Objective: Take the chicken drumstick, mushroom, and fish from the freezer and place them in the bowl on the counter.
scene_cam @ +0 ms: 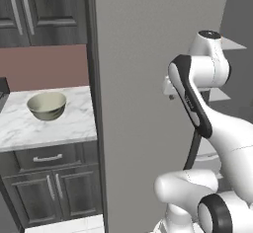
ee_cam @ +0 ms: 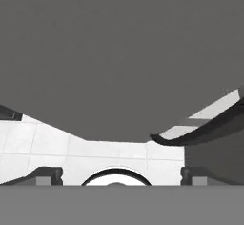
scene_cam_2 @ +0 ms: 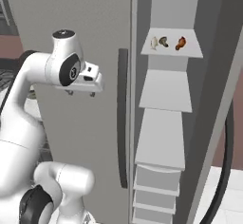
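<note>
Arm folded high, hand level.
My gripper point(scene_cam_2: 80, 93) points downward, fingertips point(ee_cam: 46, 175) spread wide apart, holding nothing; my elbow is bent sharply.

Sitting on the worktop point(scene_cam: 29, 128) left of the freezer point(scene_cam: 148, 54): bowl point(scene_cam: 47, 105); lying on an upper freezer shelf point(scene_cam_2: 190, 52): fish point(scene_cam_2: 154, 42), mushroom point(scene_cam_2: 163, 41), drumstick point(scene_cam_2: 181, 43).

Shelf foods point(scene_cam_2: 163, 42) — too small to tell

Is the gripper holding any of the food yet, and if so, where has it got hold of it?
Nothing is held. The gripper is open with bare floor between its fingertips, and the three food items sit on an upper freezer shelf.
</note>
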Robot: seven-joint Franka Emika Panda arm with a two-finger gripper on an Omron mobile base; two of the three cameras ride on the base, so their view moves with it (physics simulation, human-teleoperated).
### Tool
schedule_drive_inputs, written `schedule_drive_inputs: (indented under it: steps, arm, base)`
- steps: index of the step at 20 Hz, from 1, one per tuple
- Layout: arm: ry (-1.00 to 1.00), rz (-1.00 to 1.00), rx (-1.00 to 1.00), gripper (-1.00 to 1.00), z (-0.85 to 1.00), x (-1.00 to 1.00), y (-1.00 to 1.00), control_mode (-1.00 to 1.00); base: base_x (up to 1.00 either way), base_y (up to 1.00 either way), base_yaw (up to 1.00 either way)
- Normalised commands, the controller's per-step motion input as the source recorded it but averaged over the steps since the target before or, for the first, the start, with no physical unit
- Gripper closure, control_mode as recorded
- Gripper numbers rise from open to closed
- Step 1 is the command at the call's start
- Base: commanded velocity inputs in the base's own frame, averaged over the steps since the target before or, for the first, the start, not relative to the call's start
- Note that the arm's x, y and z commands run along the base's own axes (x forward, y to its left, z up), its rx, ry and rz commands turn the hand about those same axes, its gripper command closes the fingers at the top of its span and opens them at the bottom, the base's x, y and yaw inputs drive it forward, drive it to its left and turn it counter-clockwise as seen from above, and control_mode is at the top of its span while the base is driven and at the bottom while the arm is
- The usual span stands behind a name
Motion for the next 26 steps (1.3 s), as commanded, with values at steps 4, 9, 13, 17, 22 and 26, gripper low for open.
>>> schedule_drive_inputs:
  steps: [4,9,13,17,22,26]
  arm:
    - [0.0,0.0,0.0,-1.0,0.0,0.0,0.0,1.0]
    - [0.0,0.0,0.0,-1.0,0.0,0.0,0.0,1.0]
    - [0.0,0.0,0.0,-1.0,0.0,0.0,0.0,1.0]
    - [0.0,0.0,0.0,-1.0,0.0,0.0,0.0,1.0]
    - [0.0,0.0,0.0,-1.0,0.0,0.0,0.0,1.0]
    - [-0.06,-0.05,0.0,-1.0,0.02,0.27,-0.29,-1.0]
  base:
    - [0.0,-0.85,-0.11]
    - [0.19,-0.65,-0.02]
    - [0.34,-0.37,0.0]
    - [0.5,-0.22,0.0]
    - [0.6,-0.26,-0.06]
    - [0.24,-0.29,-0.06]
